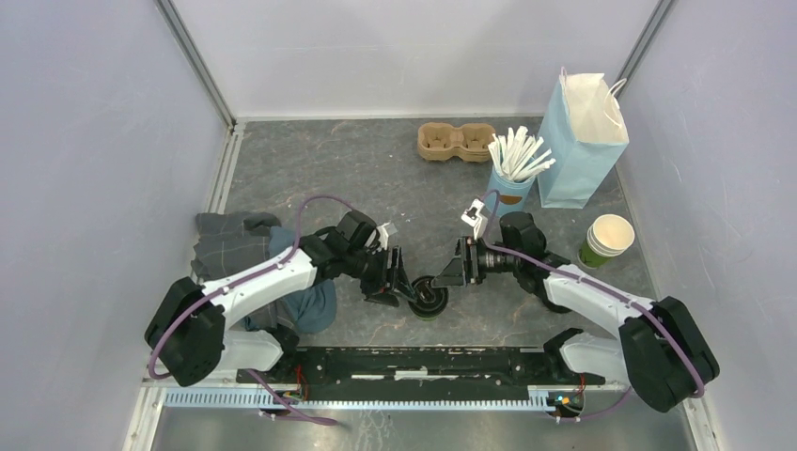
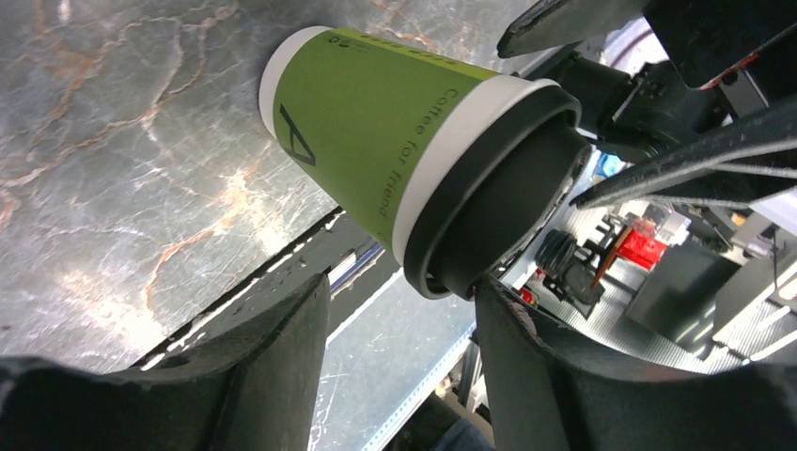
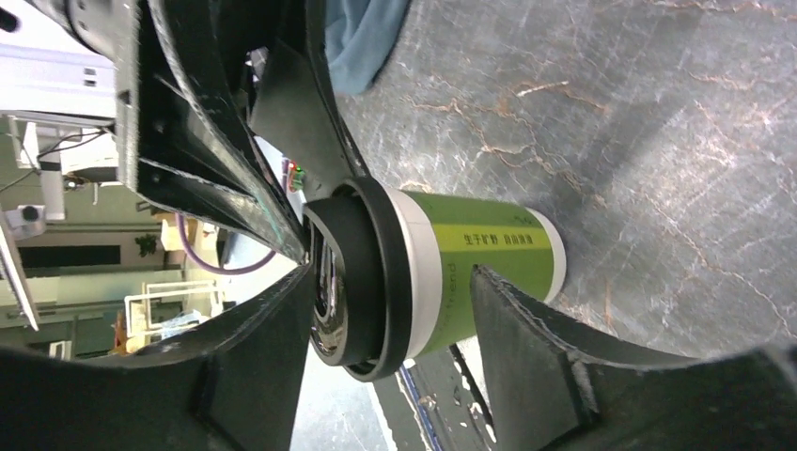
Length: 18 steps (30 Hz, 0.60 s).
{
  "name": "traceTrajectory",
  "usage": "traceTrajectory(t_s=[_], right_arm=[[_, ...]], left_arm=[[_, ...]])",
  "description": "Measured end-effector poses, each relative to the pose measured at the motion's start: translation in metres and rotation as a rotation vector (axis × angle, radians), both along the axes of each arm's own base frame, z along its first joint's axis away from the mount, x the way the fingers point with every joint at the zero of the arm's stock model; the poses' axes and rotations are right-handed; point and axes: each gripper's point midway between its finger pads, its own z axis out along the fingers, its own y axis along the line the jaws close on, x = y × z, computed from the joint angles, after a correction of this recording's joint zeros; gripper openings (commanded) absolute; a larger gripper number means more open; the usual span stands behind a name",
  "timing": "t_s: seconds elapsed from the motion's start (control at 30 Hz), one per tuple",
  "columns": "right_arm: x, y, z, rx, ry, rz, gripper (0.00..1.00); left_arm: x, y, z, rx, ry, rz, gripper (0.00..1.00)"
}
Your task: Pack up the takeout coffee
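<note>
The takeout coffee (image 1: 429, 299) is a green paper cup with a black lid, standing on the table near the front edge between my two grippers. My left gripper (image 1: 397, 285) is open just to its left. In the left wrist view the cup (image 2: 376, 122) lies just beyond the open gripper (image 2: 399, 287), and the right fingertip (image 2: 493, 305) is close to the lid. My right gripper (image 1: 458, 271) is open just to the cup's right. In the right wrist view the cup (image 3: 470, 268) shows between and behind the spread gripper (image 3: 393, 272).
A tall light-blue paper bag (image 1: 583, 132) stands open at the back right. A light-blue cup of white sticks (image 1: 512, 174), a brown cardboard cup carrier (image 1: 456, 141) and a lidless green cup (image 1: 606, 240) are nearby. Folded cloths (image 1: 249, 254) lie at the left.
</note>
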Motion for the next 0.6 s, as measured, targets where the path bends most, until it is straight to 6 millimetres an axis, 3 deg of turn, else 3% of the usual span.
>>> traceTrajectory(t_s=[0.1,0.2,0.43,0.53,0.6], right_arm=[[0.004,0.0,0.002,0.039,-0.008,-0.002,0.6],[0.004,-0.007,-0.01,0.054,0.023,-0.021,0.55],[0.003,-0.009,-0.02,0.077,0.041,0.013,0.54],[0.004,-0.009,-0.019,0.066,0.012,0.016,0.44],[0.004,-0.008,-0.022,0.054,0.009,0.024,0.43]], left_arm=[[-0.002,-0.004,0.0,-0.032,0.002,-0.013,0.58],[-0.001,-0.006,-0.001,-0.045,0.001,-0.018,0.57],[-0.002,-0.008,-0.008,-0.076,0.012,-0.014,0.56],[-0.002,-0.009,-0.007,-0.089,0.002,-0.008,0.56],[-0.002,-0.008,-0.009,-0.089,0.002,-0.005,0.55]])
